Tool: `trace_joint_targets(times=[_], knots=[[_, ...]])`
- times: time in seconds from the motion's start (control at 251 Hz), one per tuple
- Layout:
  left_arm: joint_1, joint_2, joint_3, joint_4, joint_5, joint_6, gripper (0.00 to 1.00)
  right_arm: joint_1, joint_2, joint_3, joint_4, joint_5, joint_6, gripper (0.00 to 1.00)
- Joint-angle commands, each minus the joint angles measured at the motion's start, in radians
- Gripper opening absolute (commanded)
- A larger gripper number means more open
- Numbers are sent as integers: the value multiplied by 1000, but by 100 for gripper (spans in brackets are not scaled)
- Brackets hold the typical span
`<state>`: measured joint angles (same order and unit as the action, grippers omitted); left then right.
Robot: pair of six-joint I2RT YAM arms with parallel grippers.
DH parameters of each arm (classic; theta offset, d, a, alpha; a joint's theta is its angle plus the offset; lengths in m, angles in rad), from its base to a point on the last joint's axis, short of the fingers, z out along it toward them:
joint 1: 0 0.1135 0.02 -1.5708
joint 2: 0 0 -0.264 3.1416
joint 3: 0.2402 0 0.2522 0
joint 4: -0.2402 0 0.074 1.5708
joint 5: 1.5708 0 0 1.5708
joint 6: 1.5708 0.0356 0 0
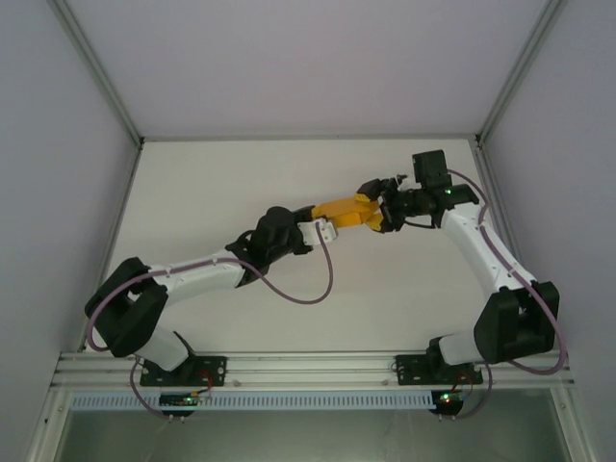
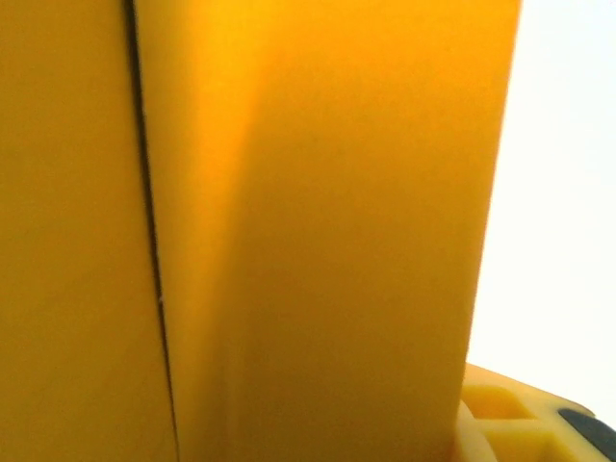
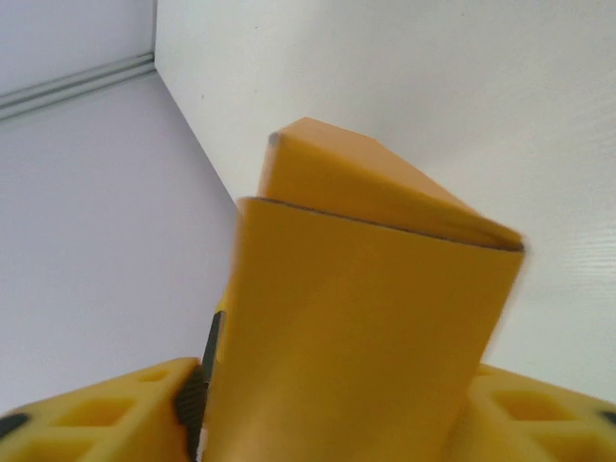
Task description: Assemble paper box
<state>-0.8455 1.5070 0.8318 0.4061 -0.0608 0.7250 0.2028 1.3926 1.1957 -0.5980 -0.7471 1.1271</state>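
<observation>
The orange-yellow paper box (image 1: 345, 209) hangs above the white table as a folded rectangular sleeve, stretched between both grippers. My left gripper (image 1: 327, 225) is at its near-left end. In the left wrist view the box (image 2: 318, 241) is pressed close, with a dark seam down its left part, and one yellow finger (image 2: 515, 428) lies against its right edge. My right gripper (image 1: 382, 214) is at the far-right end. There the box (image 3: 356, 327) stands between the two yellow fingers (image 3: 106, 409), its end flap folded over on top. The black pad (image 3: 194, 395) lies along its left side.
The white table (image 1: 289, 173) is ringed by grey walls and metal frame posts (image 1: 96, 72). An aluminium rail (image 1: 308, 366) carries both arm bases along the near edge. A purple cable (image 1: 308, 289) loops down from the left arm.
</observation>
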Motion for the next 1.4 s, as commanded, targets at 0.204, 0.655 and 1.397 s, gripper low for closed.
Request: trace_joint_targets(times=[0.204,0.655,1.397], knots=[[-2,-105,54,-247,56,0,27,-45,-64,16,29,198,-139,99],[4,122,401,-1175,104,11,12,78,-134,111,25,901,-1037,99],[87,211,524,-1349,184,14,24,163,-103,-74,-57,300,-1417,82]])
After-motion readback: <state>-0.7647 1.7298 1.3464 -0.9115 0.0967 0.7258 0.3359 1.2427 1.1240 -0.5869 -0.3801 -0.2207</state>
